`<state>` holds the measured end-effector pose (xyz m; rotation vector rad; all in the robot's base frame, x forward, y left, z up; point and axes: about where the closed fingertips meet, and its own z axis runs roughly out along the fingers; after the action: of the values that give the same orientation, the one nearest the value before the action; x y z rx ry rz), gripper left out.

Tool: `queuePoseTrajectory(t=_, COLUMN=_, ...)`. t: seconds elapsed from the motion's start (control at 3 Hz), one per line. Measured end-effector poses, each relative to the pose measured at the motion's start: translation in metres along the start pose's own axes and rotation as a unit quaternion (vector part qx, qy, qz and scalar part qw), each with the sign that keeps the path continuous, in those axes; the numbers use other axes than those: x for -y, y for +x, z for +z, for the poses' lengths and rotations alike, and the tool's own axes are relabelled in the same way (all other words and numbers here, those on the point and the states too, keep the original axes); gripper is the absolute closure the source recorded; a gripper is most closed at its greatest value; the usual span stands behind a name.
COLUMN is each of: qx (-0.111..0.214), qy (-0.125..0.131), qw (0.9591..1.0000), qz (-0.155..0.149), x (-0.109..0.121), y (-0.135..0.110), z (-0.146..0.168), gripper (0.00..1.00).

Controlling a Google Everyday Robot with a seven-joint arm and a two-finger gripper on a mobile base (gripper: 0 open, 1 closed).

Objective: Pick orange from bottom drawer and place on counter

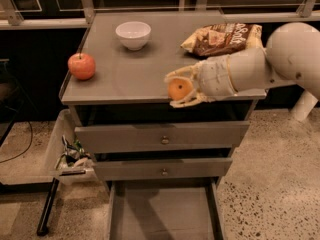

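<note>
The small orange [179, 89] sits between my gripper's [178, 89] pale fingers [181, 73], which are shut on it. I hold it in the air at the front edge of the grey counter [130, 74], right of centre, at about counter height. My white arm [250, 66] reaches in from the right. The bottom drawer [162, 214] is pulled out below, its flat grey floor bare. The two upper drawers [162, 136] with small knobs are closed.
On the counter stand a red-orange apple [82, 66] at the front left, a white bowl [133, 34] at the back, and a brown snack bag [222, 38] at the back right. A white bin [67, 154] with clutter stands left of the cabinet.
</note>
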<state>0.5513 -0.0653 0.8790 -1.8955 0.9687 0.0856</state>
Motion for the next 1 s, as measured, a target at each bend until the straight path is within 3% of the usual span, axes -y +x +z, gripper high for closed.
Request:
queuePoseTrajectory(t=0.33, qx=0.027, qy=0.015, qw=0.9995, qz=0.006, x=0.038, y=0.009, z=0.011, gripper=1.0)
queuePoseTrajectory(t=1.0, qx=0.072, qy=0.048, qw=0.9932, qz=0.078, x=0.068, y=0.047, z=0.027, gripper=1.0)
